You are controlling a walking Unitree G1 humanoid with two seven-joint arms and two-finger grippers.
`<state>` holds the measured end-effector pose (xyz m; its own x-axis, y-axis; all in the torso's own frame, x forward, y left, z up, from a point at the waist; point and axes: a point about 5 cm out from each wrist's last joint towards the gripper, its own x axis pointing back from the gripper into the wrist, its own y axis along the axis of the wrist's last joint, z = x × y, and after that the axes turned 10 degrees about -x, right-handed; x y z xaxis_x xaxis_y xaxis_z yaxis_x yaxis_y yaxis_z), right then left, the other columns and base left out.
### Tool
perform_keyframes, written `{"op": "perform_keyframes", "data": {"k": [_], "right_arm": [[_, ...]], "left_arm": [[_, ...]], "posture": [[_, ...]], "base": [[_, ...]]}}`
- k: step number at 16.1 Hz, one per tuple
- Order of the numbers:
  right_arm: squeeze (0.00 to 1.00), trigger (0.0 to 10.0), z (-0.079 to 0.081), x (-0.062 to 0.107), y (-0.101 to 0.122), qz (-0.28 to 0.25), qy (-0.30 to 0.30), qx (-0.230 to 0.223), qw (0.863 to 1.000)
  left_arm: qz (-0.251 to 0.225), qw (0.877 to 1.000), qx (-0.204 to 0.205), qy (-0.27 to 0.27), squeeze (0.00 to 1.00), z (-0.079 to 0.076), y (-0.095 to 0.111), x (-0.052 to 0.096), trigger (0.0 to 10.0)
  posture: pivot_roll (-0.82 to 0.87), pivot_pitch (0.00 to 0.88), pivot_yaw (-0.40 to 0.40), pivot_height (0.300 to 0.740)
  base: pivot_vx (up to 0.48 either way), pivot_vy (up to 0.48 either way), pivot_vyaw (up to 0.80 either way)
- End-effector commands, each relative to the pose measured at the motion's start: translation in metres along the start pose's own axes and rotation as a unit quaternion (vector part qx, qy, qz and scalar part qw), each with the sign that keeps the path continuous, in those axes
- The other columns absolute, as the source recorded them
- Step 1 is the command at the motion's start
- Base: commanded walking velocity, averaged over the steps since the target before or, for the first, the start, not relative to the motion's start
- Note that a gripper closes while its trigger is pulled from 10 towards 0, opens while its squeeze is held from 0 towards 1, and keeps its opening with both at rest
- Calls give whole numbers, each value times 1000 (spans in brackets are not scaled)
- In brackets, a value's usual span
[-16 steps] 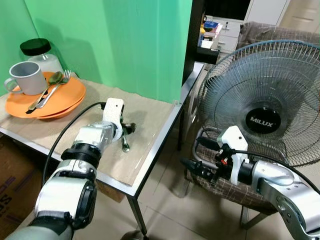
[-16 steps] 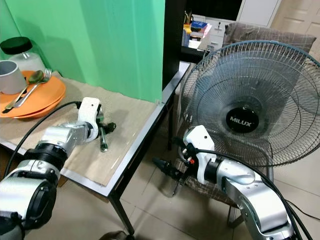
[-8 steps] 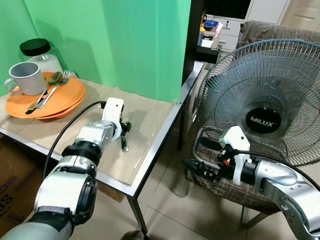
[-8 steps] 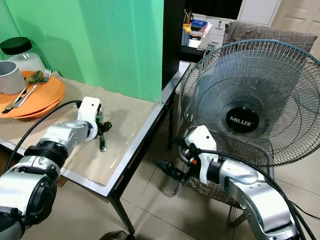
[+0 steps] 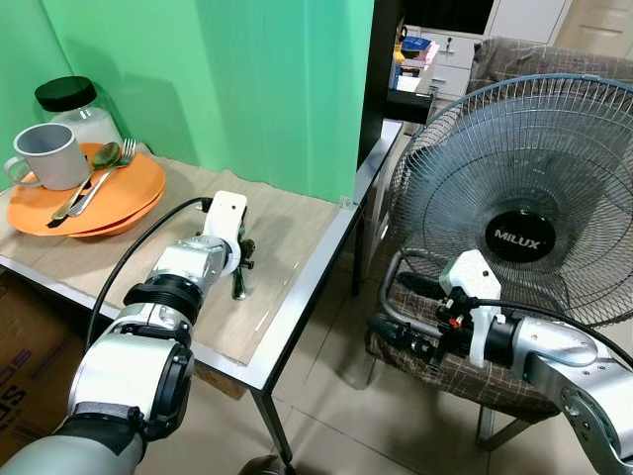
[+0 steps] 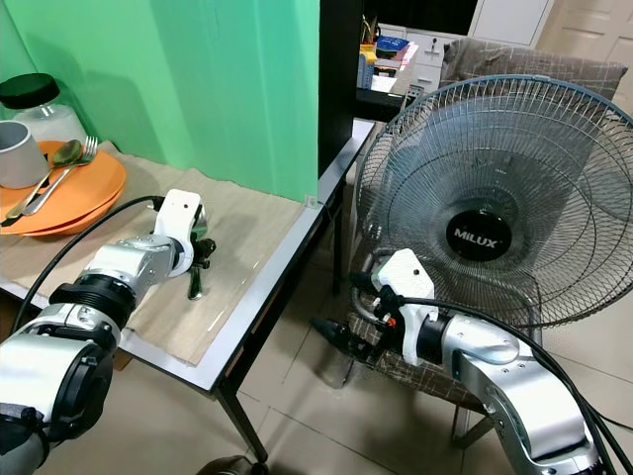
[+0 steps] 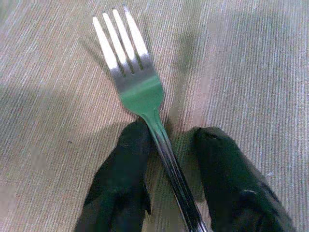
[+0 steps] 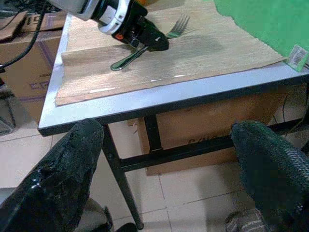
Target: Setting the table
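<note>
Left gripper [image 7: 166, 159], centre-left of the head views, has its 2 fingers spread either side of the fork [image 7: 137, 84] neck, not clamped. Fork lies flat on the table mat [image 5: 287, 233]. Judged light, rigid, slippery; grip the neck. Right gripper [image 8: 166, 159] spread, idle

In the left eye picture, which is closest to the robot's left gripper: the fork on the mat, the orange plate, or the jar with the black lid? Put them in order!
From the left gripper:
1. Fork on the mat: right at the fingers, on the table mat.
2. Orange plate: farther off to the robot's left, on the same table.
3. Jar with the black lid: farthest, behind the plate by the green wall.
</note>
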<state>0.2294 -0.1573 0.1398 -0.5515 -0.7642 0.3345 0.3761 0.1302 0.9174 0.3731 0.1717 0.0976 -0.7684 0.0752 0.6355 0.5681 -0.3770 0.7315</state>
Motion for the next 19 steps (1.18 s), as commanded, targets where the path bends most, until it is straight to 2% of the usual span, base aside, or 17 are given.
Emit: {"op": "perform_keyframes", "data": {"k": [1, 9, 10, 11, 12, 13, 19], "right_arm": [[0, 10000, 3, 3, 4, -10, 8, 11, 1000], [0, 10000, -2, 6, 4, -3, -3, 29, 1000], [0, 10000, -2, 6, 3, -2, -3, 30, 1000], [0, 10000, -1, 6, 3, -1, -2, 30, 1000], [0, 10000, -1, 6, 3, 0, -2, 31, 1000], [0, 10000, -2, 6, 2, 1, -2, 33, 999], [0, 10000, -3, 7, 3, 3, -2, 39, 999]], "left_arm": [[23, 1000, -5, 9, 0, 2, -7, 0, 0], [5, 1000, 2, 8, 0, 0, 2, 1, 0], [3, 1000, 2, 7, 0, -1, 3, 1, 8667], [-2, 1000, 10, -3, 0, -3, 3, 0, 10000], [-3, 1000, 12, -6, 0, -4, 4, 0, 10000], [-5, 1000, 17, -12, 1000, -5, 4, 0, 10000], [-22, 1000, 12, 3, 1000, 2, 14, 3, 10000]], "posture": [[95, 0, 65, 740], [96, 0, 63, 740], [96, 0, 62, 740], [96, 0, 63, 740], [96, 0, 62, 740], [94, 0, 63, 740], [94, 0, 61, 740]], "base": [[0, 0, 0], [0, 0, 0], [0, 0, 0], [0, 0, 0], [0, 0, 0], [0, 0, 0], [0, 0, 0]]}}
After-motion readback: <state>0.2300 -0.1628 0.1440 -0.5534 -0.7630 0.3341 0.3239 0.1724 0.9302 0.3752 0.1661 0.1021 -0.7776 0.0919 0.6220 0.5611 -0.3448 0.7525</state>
